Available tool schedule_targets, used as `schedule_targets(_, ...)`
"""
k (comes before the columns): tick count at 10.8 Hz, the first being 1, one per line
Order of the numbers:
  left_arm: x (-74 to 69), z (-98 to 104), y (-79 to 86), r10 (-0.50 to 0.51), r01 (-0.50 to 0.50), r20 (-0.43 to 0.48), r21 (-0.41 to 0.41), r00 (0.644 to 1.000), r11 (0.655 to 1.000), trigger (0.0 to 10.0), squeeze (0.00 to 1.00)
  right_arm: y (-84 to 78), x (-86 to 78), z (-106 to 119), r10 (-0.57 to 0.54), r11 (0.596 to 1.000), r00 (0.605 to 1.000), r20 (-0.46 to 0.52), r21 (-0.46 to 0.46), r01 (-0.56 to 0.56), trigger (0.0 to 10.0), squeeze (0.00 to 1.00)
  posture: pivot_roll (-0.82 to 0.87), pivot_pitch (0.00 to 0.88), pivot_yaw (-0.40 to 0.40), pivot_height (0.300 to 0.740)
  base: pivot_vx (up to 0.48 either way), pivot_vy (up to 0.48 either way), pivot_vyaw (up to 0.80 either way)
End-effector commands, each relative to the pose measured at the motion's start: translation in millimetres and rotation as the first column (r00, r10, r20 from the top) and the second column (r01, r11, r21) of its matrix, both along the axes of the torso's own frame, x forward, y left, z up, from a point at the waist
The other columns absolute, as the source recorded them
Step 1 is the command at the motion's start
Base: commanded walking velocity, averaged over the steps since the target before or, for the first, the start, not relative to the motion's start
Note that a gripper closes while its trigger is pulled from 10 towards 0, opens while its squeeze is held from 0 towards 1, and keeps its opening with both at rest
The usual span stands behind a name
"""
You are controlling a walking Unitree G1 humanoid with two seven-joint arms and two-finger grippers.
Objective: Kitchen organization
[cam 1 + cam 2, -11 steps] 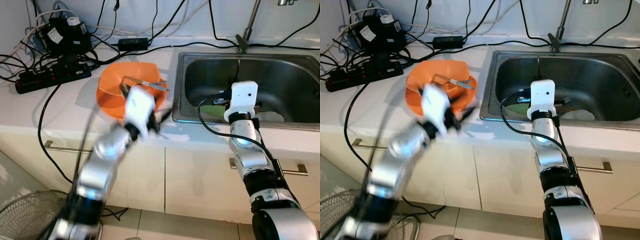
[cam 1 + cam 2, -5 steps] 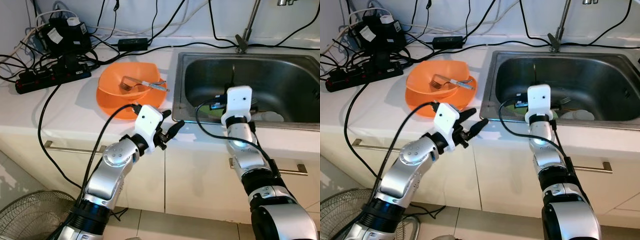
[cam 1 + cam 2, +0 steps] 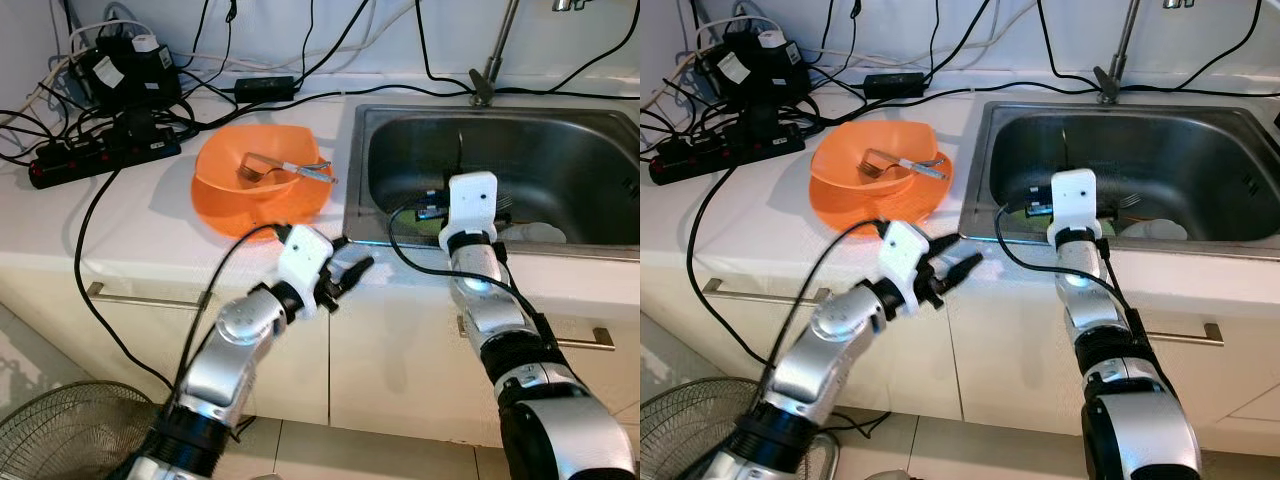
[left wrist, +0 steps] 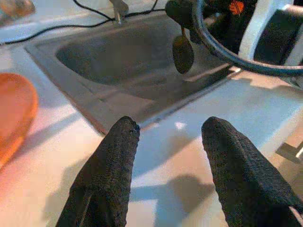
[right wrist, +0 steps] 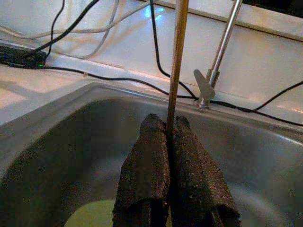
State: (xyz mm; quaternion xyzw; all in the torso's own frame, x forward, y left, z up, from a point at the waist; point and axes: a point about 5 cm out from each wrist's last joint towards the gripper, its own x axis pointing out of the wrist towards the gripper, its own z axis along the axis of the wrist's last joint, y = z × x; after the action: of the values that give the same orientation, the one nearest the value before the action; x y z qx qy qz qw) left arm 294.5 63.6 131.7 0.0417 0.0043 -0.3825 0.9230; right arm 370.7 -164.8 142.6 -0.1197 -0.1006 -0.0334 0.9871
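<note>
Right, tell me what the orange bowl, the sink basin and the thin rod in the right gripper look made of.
Orange bowl: likely plastic, uniform colour with a soft sheen.
Sink basin: brushed stainless steel, grey with blurred reflections.
Thin rod pinched in the right gripper: bronze-toned, possibly metal or wood; unclear.

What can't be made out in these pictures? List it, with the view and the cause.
- Right wrist view: the thin utensil pinched in the right gripper runs off the top edge, so its end is unseen.
- Eye views: the white thing in the sink is partly hidden behind the right arm.
- Eye views: the tap is cut off by the top edge.
</note>
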Motion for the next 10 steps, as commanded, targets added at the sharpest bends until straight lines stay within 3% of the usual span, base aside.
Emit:
schedule_targets(1, 0.0, -2.6, 1.0, 0.0, 0.0, -0.004, 0.012, 1.0, 1.0, 10.0, 0.0, -0.8, 3.8, 7.0, -0.001, 1.0, 1.0, 0.013, 0.017, 0.001, 10.0, 0.0, 0.09, 0.0, 0.073, 0.74, 0.0, 0.0, 0.0)
schedule_targets(8, -1.8, -6.3, -1.0, -0.004, 0.004, -0.017, 0.018, 1.0, 1.0, 10.0, 0.0, -0.3, 10.6, 1.6, 0.013, 1.0, 0.996, -0.085, 0.016, -0.012, 10.0, 0.0, 0.1, 0.0, 0.061, 0.74, 0.0, 0.0, 0.0)
schedule_targets(9, -1.6, -7.0, -1.0, -0.004, 0.004, -0.019, 0.02, 1.0, 1.0, 10.0, 0.0, -0.5, 11.2, 1.9, 0.014, 1.0, 0.996, -0.09, 0.021, -0.012, 10.0, 0.73, 0.1, 0.0, 0.061, 0.74, 0.0, 0.0, 0.0)
schedule_targets(10, -1.3, -6.9, -0.7, -0.002, 0.003, -0.019, 0.02, 1.0, 1.0, 10.0, 0.0, -0.3, 11.6, 1.4, 0.015, 0.999, 0.995, -0.097, 0.03, -0.012, 10.0, 1.0, 0.11, 0.0, 0.061, 0.74, 0.0, 0.0, 0.0)
